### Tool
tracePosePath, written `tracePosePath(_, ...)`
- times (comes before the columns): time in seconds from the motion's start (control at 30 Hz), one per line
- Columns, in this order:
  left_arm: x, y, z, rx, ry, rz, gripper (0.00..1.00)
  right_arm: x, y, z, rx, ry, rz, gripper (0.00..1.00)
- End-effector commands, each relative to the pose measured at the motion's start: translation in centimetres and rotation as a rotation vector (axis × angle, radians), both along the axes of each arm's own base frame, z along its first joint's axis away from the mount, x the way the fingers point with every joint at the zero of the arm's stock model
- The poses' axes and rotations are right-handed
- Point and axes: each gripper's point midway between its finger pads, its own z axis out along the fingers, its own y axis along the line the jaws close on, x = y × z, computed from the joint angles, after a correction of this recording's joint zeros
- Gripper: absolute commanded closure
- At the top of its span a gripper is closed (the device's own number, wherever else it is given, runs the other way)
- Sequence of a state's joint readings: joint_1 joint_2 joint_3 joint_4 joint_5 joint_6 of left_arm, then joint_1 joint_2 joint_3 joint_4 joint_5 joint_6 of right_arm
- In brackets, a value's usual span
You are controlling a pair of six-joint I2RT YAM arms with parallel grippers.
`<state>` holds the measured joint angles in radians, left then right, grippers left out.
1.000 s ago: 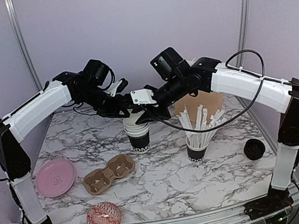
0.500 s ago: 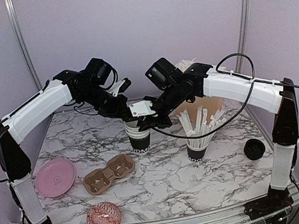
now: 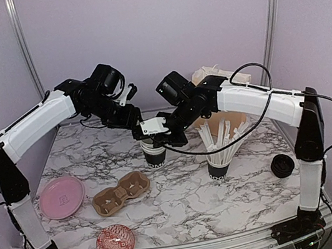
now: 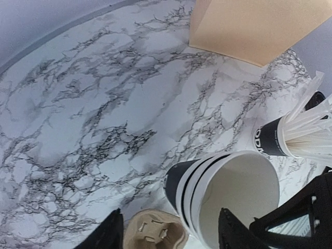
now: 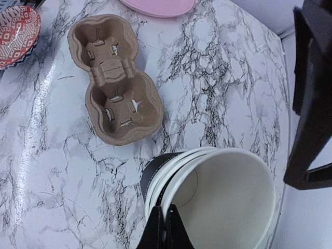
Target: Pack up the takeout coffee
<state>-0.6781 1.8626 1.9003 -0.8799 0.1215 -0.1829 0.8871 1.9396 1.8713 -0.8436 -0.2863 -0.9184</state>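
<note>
The stack of takeout coffee cups [image 3: 155,154] hung nested and upright above the middle of the marble table [image 3: 185,203]. It was just behind the cardboard two-cup carrier [image 3: 120,193], both of whose wells were empty. The right gripper [image 5: 166,228] had its fingers drawn narrow on the rim of the top cup [image 5: 228,207], one inside the white wall and one outside. I took that grip as meant to take the stack over from the left gripper. The left gripper [image 4: 171,233] hovered close over the stack, spread wide and gripping nothing, having just let go of it. Off to the right stood the cup of straws [image 3: 220,166], with the brown paper bag [image 3: 221,115] behind it and the black lid [image 3: 282,165] farther out.
</note>
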Motion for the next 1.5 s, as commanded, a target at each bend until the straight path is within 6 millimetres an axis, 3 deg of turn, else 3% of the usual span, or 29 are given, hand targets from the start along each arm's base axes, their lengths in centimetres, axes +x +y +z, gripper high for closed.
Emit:
tracePosePath(0.0, 1.6, 5.6, 4.5, -0.022, -0.230, 0.275, 0.26, 3.0, 1.4, 2.5, 0.090, -0.069, -0.105, 1.00)
tracePosePath(0.1, 1.5, 7.5, 5.3, -0.099, -0.308, 0.390, 0.21, 4.3, 1.9, 3.2, 0.133, -0.067, -0.154, 1.00)
tracePosePath(0.2, 1.0, 7.7, 4.6, -0.219, -0.313, 0.439, 0.22, 5.7, 2.4, 3.5, 0.169, -0.065, -0.202, 1.00)
tracePosePath(0.33, 1.1, 6.3, 3.5, -0.415, -0.273, 0.486, 0.25, 7.7, 2.9, 4.6, 0.238, -0.039, -0.279, 1.00)
tracePosePath(0.5, 1.8, 4.1, 3.2, -0.582, -0.235, 0.481, 0.31, 8.2, 3.5, 6.3, 0.309, -0.027, -0.306, 1.00)
tracePosePath(0.67, 2.1, 2.2, 2.5, -0.624, -0.191, 0.430, 0.32, 8.5, 3.7, 6.3, 0.314, -0.018, -0.319, 1.00)
tracePosePath(0.9, 2.5, 1.7, 1.8, -0.628, -0.169, 0.432, 0.33, 8.5, 3.9, 5.3, 0.303, 0.006, -0.322, 1.00)
tracePosePath(1.17, 3.0, 1.2, -0.4, -0.597, -0.125, 0.444, 0.37, 9.4, 3.8, 6.2, 0.332, -0.027, -0.357, 1.00)
tracePosePath(1.33, 2.4, 1.4, 1.3, -0.646, -0.164, 0.417, 0.31, 10.2, 3.5, 5.6, 0.322, -0.016, -0.389, 1.00)
tracePosePath(1.47, 1.8, 2.6, 3.0, -0.672, -0.228, 0.429, 0.29, 10.6, 3.3, 5.0, 0.316, 0.006, -0.401, 1.00)
